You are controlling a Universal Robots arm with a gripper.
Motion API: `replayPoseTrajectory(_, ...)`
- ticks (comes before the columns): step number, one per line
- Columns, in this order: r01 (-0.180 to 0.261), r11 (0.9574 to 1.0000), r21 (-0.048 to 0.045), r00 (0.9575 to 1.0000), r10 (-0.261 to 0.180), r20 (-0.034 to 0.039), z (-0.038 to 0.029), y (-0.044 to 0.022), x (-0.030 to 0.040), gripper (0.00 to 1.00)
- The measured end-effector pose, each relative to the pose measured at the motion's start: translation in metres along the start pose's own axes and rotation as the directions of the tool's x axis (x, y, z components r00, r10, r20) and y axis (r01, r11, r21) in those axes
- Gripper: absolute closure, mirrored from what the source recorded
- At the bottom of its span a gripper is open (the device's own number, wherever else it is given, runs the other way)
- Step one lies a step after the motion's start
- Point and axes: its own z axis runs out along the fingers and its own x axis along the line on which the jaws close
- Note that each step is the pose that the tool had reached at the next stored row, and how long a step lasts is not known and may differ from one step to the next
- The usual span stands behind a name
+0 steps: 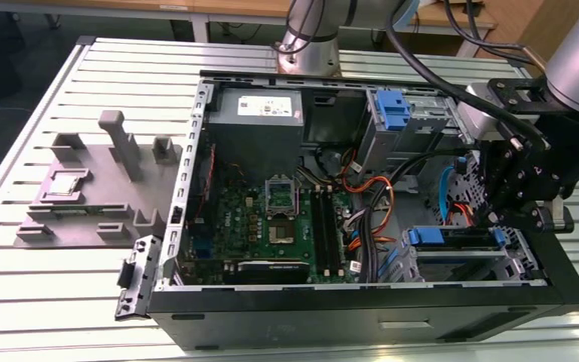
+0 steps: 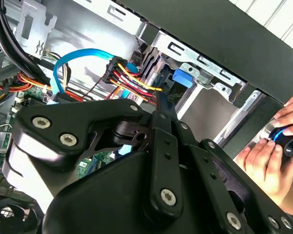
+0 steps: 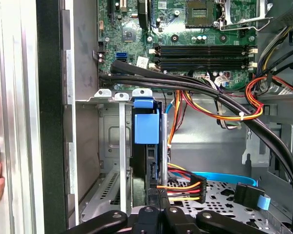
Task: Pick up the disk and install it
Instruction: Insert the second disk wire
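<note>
The disk (image 1: pixel 454 239) sits in the drive cage at the near right corner of the open computer case (image 1: pixel 370 302), its blue rail showing. In the first wrist view it stands edge-on as a dark slab (image 3: pixel 147 163) under a blue tab (image 3: pixel 146 126), between the cage's metal uprights. My gripper (image 1: pixel 499 220) hangs inside the case at the disk's outer end. Its black fingers come together right at the disk's edge (image 3: pixel 161 208), shut, with nothing visible between them. In the second wrist view the fingertips (image 2: pixel 159 105) point toward the blue tab (image 2: pixel 182 78).
Red, yellow and orange power cables (image 3: pixel 185 189) and a blue data cable (image 2: pixel 73 56) run close beside the gripper. The motherboard (image 1: pixel 269 219) and power supply (image 1: pixel 254 113) fill the case's left. A person's hand (image 2: pixel 273 151) rests outside the case wall. A grey fixture (image 1: pixel 88 188) stands on the table.
</note>
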Motion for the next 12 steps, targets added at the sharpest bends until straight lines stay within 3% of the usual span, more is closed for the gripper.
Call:
replayPoseTrajectory(7, 0.000, 1.0000, -0.0036, 1.0000, 0.000, 0.0020, -0.0006, 0.0000, 0.0001, 0.90)
replayPoseTrajectory(12, -0.001, 1.0000, -0.0042, 1.0000, 0.001, 0.0047, -0.0097, 0.0052, 0.0004, 0.90)
